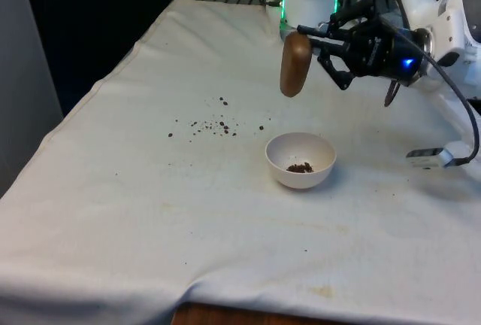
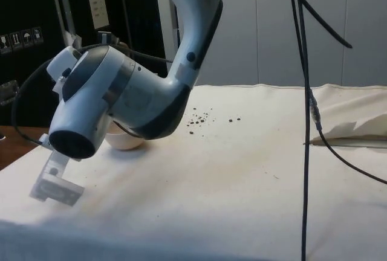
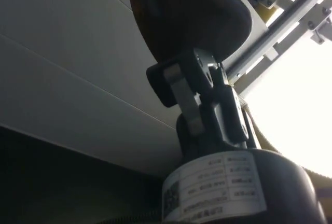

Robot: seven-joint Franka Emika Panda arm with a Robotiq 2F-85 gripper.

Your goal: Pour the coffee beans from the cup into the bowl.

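Observation:
My gripper (image 1: pixel 310 39) is shut on a brown cup (image 1: pixel 294 65) and holds it in the air, tipped over, above and a little behind the white bowl (image 1: pixel 279 171). A small heap of coffee beans (image 1: pixel 301 167) lies in the bowl's bottom. More coffee beans (image 1: pixel 214 124) are scattered on the cloth towards the front view's left of the bowl. The wrist view has the cup's brown body (image 3: pixel 192 11) clamped between the black fingers (image 3: pixel 174 81). From the side, my arm covers most of the bowl (image 2: pixel 124 142), and the spilled beans (image 2: pixel 199 118) lie beyond it.
A black cable (image 1: pixel 458 99) loops down from the arm to a small camera fixed to it at the front view's right. In the side view another cable (image 2: pixel 305 122) hangs down across the table. The cloth's front edge (image 1: pixel 225 306) is near.

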